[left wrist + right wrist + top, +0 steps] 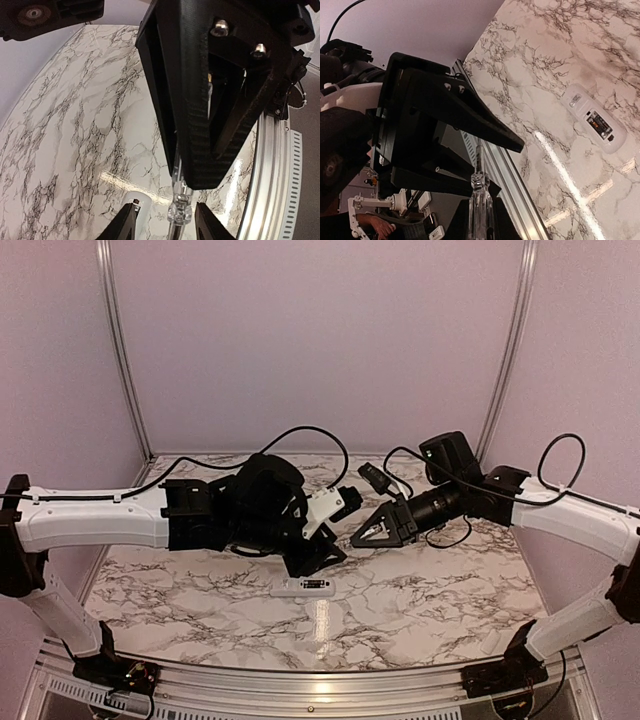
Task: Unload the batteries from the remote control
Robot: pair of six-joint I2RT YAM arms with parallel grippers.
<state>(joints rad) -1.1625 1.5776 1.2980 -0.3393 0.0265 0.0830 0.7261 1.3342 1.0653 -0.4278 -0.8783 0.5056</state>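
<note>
The white remote control (308, 585) lies on the marble table, back face up, just below both grippers. Its battery bay is uncovered, and the dark batteries (600, 125) show inside it. My right gripper (481, 220) is shut on the clear handle of a slim screwdriver (479, 187). The tool's thin shaft reaches toward my left gripper (167, 222). That gripper's jaws stand open on either side of the tool (180, 205), with gaps on both sides. One end of the remote (143, 204) peeks out beside the left finger. In the top view the two grippers (335, 550) (365, 533) meet tip to tip above the remote.
An aluminium rail (272, 170) runs along the table's near edge. Lilac walls and metal posts (120, 350) close the back and sides. Black cables (310, 432) loop over both wrists. Beyond the rail sit small devices and a person's hand (375, 226).
</note>
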